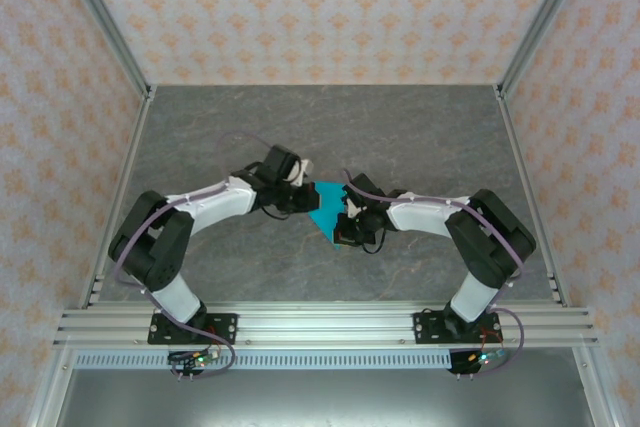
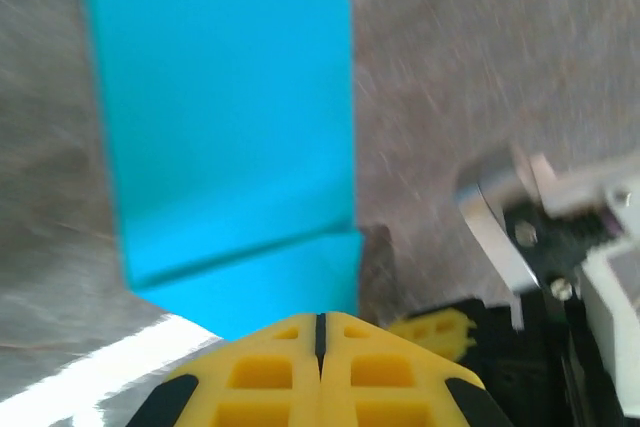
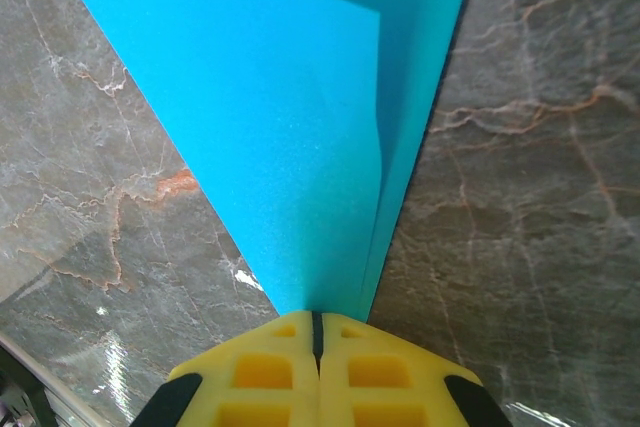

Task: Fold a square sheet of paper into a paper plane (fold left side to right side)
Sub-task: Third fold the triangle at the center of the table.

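Aluminium rail [image 1: 320, 322] along the near edge carries both arm bases, left arm [image 1: 160, 247] and right arm [image 1: 490, 242]. Both arms reach inward and meet near mid-table.

Cyan paper [image 1: 325, 209] lies on the grey marble-pattern table [image 1: 420, 137], directly between the two claws, roughly centred left to right. It is part-folded, not a full square.

Left gripper [image 1: 306, 194]: on the left wrist camera its yellow fingertips [image 2: 290, 372] are pressed together, with only a thin seam between them. The left gripper [image 2: 320, 332] sits at the near edge of the paper [image 2: 230, 117], which runs away from it as an upright rectangle with one crease across its near end. Picture is motion-blurred, so I cannot tell if the paper is pinched or only touched. Metal and white parts of the right arm [image 2: 540, 237] show just to the right over the table [image 2: 480, 67].

Right gripper [image 1: 346, 223]: on the right wrist camera the right gripper [image 3: 315, 332] is likewise fully closed, fingertips [image 3: 360, 372] seam to seam. The paper [image 3: 290, 117] narrows to a point that meets the fingertips and widens away from them. A second layer is folded over on its right side, with a raised shadowed edge. Grip versus mere contact: cannot tell. Table [image 3: 540, 197] shows on both sides.

Patterned back wall [image 1: 320, 7] stands beyond the table.
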Controlling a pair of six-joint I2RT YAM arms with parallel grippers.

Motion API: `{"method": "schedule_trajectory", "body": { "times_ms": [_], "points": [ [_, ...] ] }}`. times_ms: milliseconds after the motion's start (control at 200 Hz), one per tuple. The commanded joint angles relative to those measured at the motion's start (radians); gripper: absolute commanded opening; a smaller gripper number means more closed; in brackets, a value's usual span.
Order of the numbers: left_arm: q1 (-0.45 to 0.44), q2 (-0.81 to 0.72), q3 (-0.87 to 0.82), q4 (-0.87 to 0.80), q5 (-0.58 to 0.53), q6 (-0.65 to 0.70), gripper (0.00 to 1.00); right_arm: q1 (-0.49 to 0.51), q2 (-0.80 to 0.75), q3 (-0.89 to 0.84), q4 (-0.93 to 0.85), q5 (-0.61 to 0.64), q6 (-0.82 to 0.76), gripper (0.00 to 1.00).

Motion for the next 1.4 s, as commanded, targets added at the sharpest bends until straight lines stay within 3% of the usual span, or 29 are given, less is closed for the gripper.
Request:
{"method": "schedule_trajectory", "body": {
  "times_ms": [0, 310, 631, 841, 1391],
  "points": [
    [-0.006, 0.053, -0.025, 0.044, -0.02, -0.047, 0.01, -0.005, 0.052, -0.049, -0.175, 0.172, -0.012, 0.0],
    [-0.008, 0.175, 0.037, 0.062, -0.011, -0.041, 0.01, -0.005, 0.034, -0.049, -0.16, 0.157, -0.012, 0.0],
    [-0.007, 0.196, 0.008, 0.05, -0.065, -0.044, 0.01, -0.005, -0.066, -0.031, -0.152, 0.151, 0.002, 0.0],
    [-0.021, 0.189, -0.035, 0.058, -0.089, -0.052, 0.02, 0.015, -0.13, 0.007, -0.069, 0.111, 0.102, 0.0],
    [-0.03, 0.199, -0.028, 0.044, -0.124, -0.054, 0.01, 0.062, 0.077, 0.141, -0.015, 0.122, 0.167, 0.0]
  ]
}}
